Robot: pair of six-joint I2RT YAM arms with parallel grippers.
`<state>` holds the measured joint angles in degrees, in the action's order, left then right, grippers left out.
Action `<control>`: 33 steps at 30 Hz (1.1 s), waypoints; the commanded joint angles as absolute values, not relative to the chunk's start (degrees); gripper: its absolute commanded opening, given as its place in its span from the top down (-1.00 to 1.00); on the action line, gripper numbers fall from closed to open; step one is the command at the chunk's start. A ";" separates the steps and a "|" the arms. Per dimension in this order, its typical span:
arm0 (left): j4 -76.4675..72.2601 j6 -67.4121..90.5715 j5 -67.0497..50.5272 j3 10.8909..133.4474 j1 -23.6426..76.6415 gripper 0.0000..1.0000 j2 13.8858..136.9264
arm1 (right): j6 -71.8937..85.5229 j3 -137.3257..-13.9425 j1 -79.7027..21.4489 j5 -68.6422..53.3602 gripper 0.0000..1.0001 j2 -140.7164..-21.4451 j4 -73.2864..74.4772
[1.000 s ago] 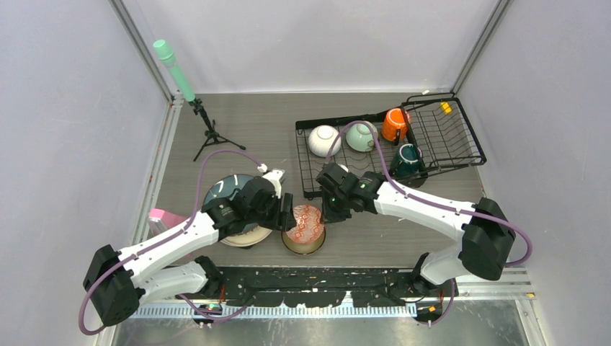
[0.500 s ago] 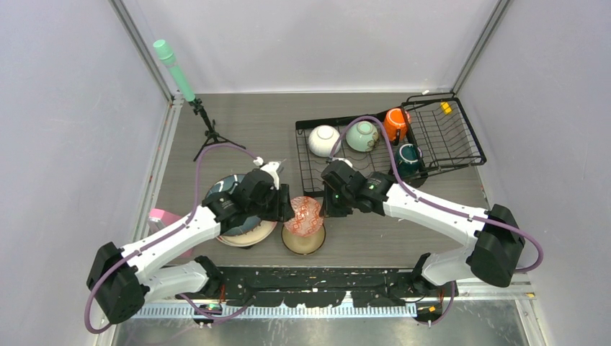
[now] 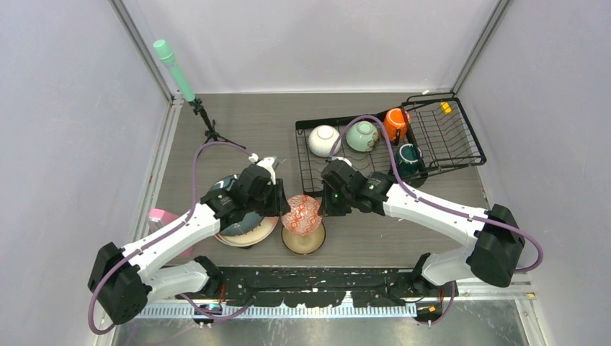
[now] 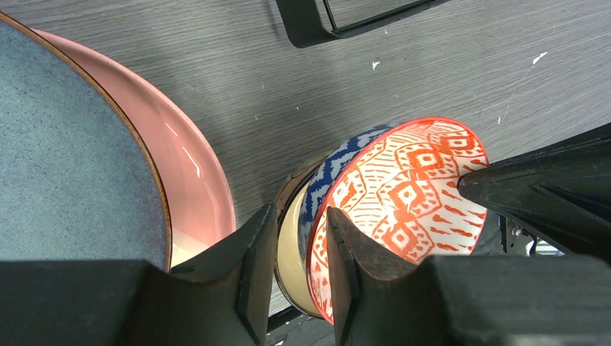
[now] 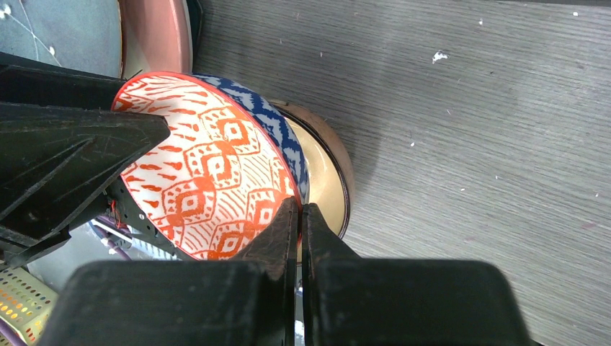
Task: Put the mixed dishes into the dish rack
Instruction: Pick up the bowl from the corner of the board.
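Left wrist: bowl orange-patterned inside, seemingly tilted

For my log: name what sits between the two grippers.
The tilted blue-patterned bowl lies between the left gripper and right gripper, above the brown bowl; top view shows it.

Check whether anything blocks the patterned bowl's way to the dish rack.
No loose object does. Only a strip of table separates the blue-patterned bowl, held tilted over the brown bowl by the right gripper, from the dish rack; the right gripper sits at that side.
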<state>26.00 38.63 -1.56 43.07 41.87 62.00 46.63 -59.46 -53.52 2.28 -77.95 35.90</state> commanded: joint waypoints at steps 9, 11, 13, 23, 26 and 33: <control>24.23 38.79 -1.96 44.91 41.48 0.86 63.23 | 45.55 -60.76 -53.44 2.10 0.99 -76.58 30.50; 24.26 38.68 -1.99 44.91 41.40 1.00 63.19 | 45.30 -61.08 -53.44 1.97 0.99 -77.01 30.52; 24.07 38.67 -2.00 44.68 41.33 1.00 62.88 | 45.15 -61.28 -53.36 1.94 0.99 -77.37 30.54; 21.41 38.03 -5.60 43.65 39.33 1.00 62.05 | 46.44 -61.35 -52.36 -1.25 0.42 -77.83 30.05; 20.64 38.06 -7.28 43.45 38.17 1.00 62.01 | 46.94 -61.16 -51.76 -2.22 -0.04 -77.49 29.98; 18.17 38.81 -12.08 41.75 33.67 1.00 60.64 | 48.94 -58.34 -48.50 -9.31 -0.47 -74.73 24.88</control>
